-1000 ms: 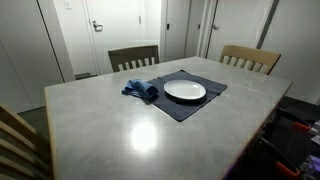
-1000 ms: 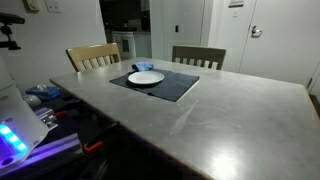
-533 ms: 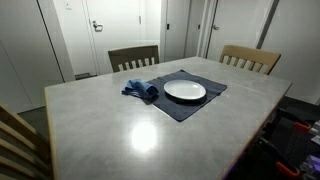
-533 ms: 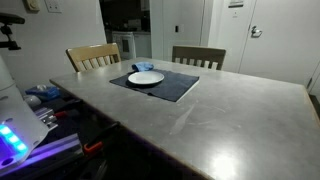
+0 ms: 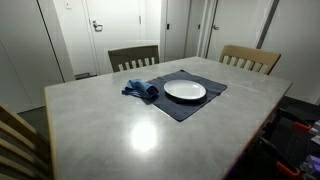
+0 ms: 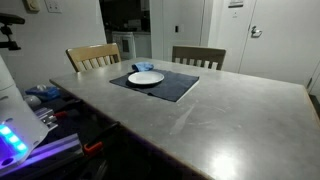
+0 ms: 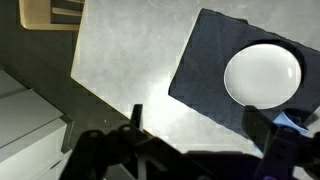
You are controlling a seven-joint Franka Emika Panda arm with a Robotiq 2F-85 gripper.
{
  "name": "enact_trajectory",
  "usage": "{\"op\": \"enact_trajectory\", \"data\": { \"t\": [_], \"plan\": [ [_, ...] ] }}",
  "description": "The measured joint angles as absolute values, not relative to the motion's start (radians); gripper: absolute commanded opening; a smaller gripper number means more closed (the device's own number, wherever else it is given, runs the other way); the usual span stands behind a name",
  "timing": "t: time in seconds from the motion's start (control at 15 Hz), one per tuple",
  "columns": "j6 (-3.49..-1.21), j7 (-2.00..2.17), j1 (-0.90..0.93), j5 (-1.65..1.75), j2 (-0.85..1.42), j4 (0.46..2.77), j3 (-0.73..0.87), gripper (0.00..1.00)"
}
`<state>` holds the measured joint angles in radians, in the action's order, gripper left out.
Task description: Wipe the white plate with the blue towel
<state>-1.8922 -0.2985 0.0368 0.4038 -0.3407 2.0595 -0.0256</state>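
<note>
A white plate (image 5: 185, 91) lies on a dark placemat (image 5: 186, 108) at the far side of the grey table. It shows in both exterior views (image 6: 146, 77). The crumpled blue towel (image 5: 141, 90) lies beside the plate, partly on the placemat's edge, and shows small behind the plate (image 6: 143, 68). In the wrist view the plate (image 7: 262, 75) and placemat (image 7: 205, 70) are below, at the upper right. My gripper (image 7: 198, 128) hangs high above the table, open and empty, short of the placemat. The arm shows in part at the left edge of the second exterior view.
Two wooden chairs (image 5: 133, 57) (image 5: 250, 58) stand at the table's far side, and a chair back (image 5: 15, 135) at the near corner. Equipment with lights (image 6: 20, 135) sits beside the table's edge. The large grey tabletop (image 5: 120, 130) spreads in front of the placemat.
</note>
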Motion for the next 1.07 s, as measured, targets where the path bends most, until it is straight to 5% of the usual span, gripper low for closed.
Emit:
{"op": "enact_trajectory", "data": {
  "t": [1.07],
  "plan": [
    [-2.007,-0.428,0.085,0.438,-0.131,1.960,-0.056,1.00]
  ]
}}
